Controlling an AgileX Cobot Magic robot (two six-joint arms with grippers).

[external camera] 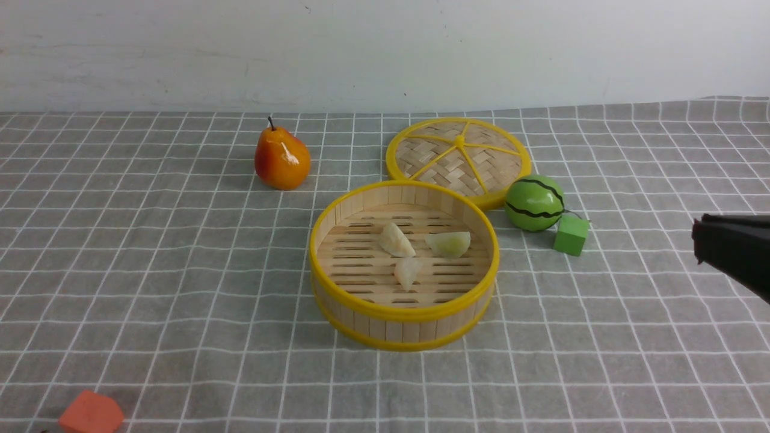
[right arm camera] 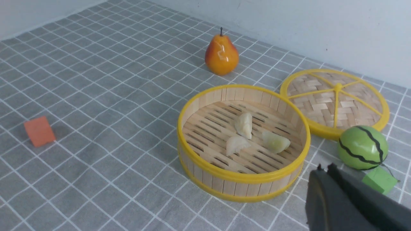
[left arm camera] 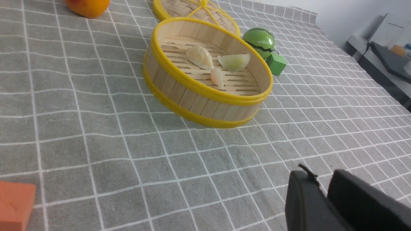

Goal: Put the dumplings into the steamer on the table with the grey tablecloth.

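Inside the steamer (external camera: 403,313) on the desk (external camera: 150,270) lay all three dumplings (external camera: 397,239); right end effector (external camera: 696,239) was pressed together, well right of it; left end effector (left arm camera: 322,181), spread or not, couldn't be told.

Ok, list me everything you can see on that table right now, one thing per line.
steamer: one, bamboo with yellow rims, centre of the cloth
dumplings: three, cream-white to pale yellow, inside the steamer
lid: one, woven bamboo, yellow rim, flat behind the steamer to its right
pear: one, orange-red, behind the steamer to its left
watermelon ball: one, green with dark stripes, right of the steamer
green cube: one, green, beside the ball on its near right
orange cube: one, orange, near left corner
tablecloth: one, grey with white grid, covering the whole surface
right gripper: one, black, shut and empty, right edge
left gripper: one, black, empty, open or shut unclear
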